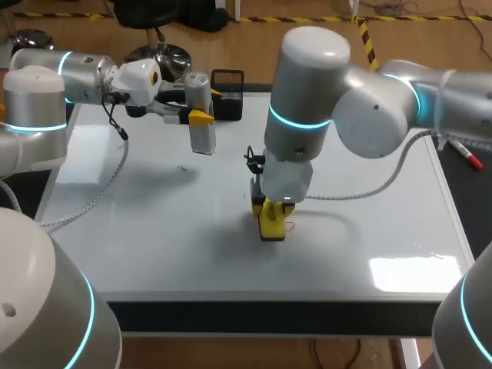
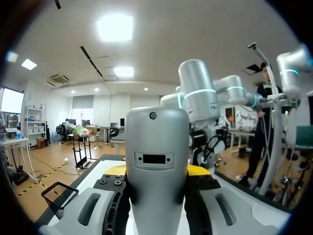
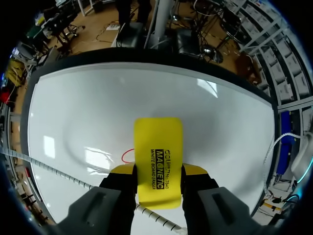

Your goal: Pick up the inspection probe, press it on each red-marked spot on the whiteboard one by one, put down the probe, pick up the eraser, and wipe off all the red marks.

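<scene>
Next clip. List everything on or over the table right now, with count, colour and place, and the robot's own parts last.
whiteboard: one, white, covering the tabletop
inspection probe: one, grey, upright over the board's far left part
eraser: one, yellow, down at the board's middle
red mark: one visible, red loop, on the board beside the eraser
mesh basket: one, black, at the board's far edge
marker: one, white with red cap, beyond the board's right edge
left gripper: one, yellow-tipped, shut on the inspection probe
right gripper: one, yellow-tipped, shut on the eraser
</scene>
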Controlling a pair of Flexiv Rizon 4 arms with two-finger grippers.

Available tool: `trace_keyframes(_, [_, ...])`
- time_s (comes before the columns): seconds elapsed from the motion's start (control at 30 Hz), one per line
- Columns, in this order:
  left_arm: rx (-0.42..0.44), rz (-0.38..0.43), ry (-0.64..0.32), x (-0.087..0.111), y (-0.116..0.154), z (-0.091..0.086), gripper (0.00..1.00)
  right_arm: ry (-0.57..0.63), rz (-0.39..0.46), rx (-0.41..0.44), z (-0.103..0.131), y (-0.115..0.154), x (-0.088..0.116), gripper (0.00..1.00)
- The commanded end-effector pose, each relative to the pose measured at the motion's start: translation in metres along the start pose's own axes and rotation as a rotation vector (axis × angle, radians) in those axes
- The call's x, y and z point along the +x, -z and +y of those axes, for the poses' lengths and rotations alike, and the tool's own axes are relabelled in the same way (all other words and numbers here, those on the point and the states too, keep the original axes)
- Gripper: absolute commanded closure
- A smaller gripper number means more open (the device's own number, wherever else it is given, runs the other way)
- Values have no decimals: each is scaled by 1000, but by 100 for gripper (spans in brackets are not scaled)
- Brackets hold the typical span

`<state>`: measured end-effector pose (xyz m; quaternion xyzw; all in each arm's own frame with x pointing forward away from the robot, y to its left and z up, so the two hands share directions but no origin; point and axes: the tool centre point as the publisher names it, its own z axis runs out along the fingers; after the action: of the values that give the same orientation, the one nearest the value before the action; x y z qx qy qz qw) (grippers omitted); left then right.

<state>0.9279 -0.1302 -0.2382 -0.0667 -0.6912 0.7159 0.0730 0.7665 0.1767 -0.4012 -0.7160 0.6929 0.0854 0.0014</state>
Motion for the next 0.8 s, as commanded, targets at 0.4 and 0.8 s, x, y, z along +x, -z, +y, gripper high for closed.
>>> trace_keyframes(0.4, [-1, -2, -2, 1, 0, -1, 100, 29, 11, -32, -10, -19, -3, 100])
trace_keyframes(0.8, [-1, -2, -2, 1, 0, -1, 100, 27, 23, -50, -9, -30, 1, 100])
